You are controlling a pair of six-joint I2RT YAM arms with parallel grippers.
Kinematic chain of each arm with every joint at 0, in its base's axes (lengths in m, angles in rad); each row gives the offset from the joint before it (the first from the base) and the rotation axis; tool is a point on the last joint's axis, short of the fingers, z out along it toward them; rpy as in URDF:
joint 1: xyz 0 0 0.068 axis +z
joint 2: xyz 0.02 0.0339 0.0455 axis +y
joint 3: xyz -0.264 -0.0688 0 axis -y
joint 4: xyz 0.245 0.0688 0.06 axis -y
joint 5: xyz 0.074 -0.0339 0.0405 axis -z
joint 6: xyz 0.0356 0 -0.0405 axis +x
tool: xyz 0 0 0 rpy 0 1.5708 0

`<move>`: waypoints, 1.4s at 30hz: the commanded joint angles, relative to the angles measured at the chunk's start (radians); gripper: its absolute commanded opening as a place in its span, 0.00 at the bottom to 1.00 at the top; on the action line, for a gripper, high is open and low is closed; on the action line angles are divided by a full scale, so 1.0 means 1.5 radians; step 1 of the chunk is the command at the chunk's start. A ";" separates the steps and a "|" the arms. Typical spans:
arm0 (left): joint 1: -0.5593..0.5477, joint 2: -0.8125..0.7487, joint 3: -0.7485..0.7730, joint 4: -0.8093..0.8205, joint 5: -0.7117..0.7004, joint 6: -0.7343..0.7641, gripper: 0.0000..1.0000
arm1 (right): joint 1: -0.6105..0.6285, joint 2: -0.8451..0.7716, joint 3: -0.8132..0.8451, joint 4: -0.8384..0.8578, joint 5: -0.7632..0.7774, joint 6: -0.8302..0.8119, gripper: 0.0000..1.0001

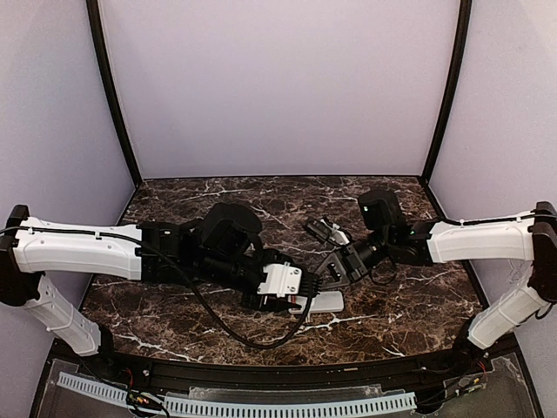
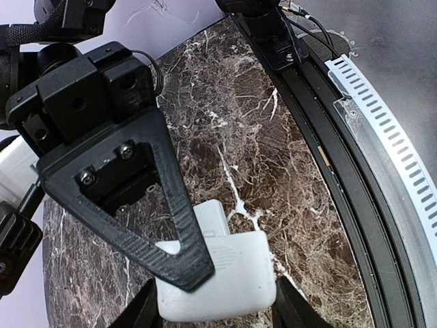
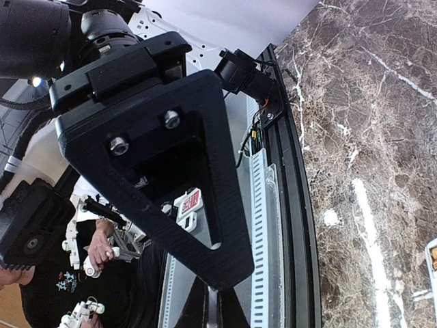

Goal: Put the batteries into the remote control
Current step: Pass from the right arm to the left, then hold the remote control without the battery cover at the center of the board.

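Just toward 5 o'clock from the middle of the tabletop [image 1: 191,205], you have the remote control [image 1: 331,303] held up above it with its plain white back up, the face the batteries presumably go in through. Your left gripper [image 1: 306,294] comes in from 9 o'clock. Its jaws sit against either side of the remote control, which should pin it so it cannot skid. I judge that to be a hold rather than a hover.

Your right gripper [image 1: 336,266] reaches in from 3 o'clock. The left wrist view shows one of its fingers [image 2: 179,249] lying across the white back, probably to work at the cover. Its jaws stand nearly shut.

By count you have one remote control, two arms, and no batteries that I can pick out with certainty. The small dark shape at 12 o'clock from the remote control is your right arm's own wrist camera.
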 commanded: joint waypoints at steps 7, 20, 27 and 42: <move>0.001 -0.007 -0.012 0.021 -0.010 -0.056 0.32 | -0.024 0.006 -0.016 0.013 0.008 0.002 0.28; 0.068 0.006 -0.143 0.147 0.025 -0.198 0.26 | -0.133 -0.063 -0.085 -0.034 0.085 -0.001 0.50; 0.087 0.063 -0.163 0.185 0.034 -0.236 0.28 | -0.132 -0.058 -0.115 -0.020 0.103 0.010 0.41; 0.126 0.177 -0.109 0.158 0.089 -0.223 0.30 | -0.133 -0.009 -0.138 0.003 0.118 0.015 0.35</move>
